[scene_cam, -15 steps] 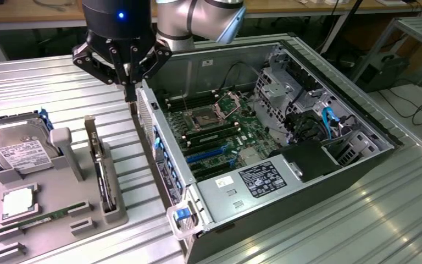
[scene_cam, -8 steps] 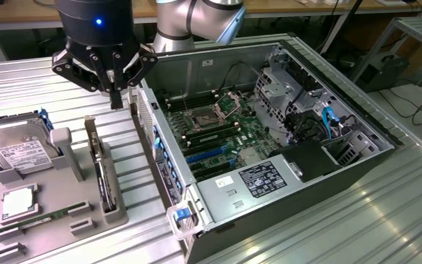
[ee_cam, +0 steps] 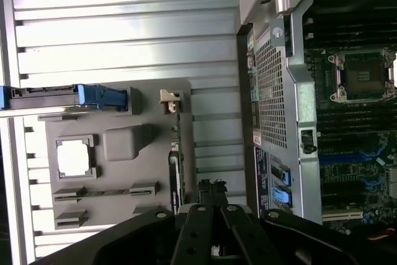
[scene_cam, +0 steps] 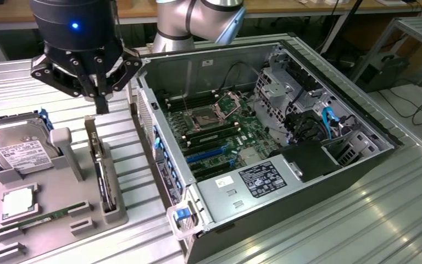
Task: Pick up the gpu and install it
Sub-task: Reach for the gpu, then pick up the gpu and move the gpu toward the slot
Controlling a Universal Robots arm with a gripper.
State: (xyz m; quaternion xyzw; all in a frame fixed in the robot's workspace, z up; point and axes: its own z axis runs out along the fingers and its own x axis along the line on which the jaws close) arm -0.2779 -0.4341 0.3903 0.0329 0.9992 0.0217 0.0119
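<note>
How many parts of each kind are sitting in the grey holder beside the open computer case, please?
hard drive: 1
processor chip: 1
memory stick: 1
gpu: 1
Total: 4

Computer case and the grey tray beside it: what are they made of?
Computer case: bare sheet metal, likely steel; dull silver sheen, punched vent holes. Grey tray: probably plastic; matte, uniform grey, blocky moulded shapes.

Robotics lab: robot arm [scene_cam: 196, 22], opened computer case [scene_cam: 299, 220], workbenches [scene_cam: 299, 6].
</note>
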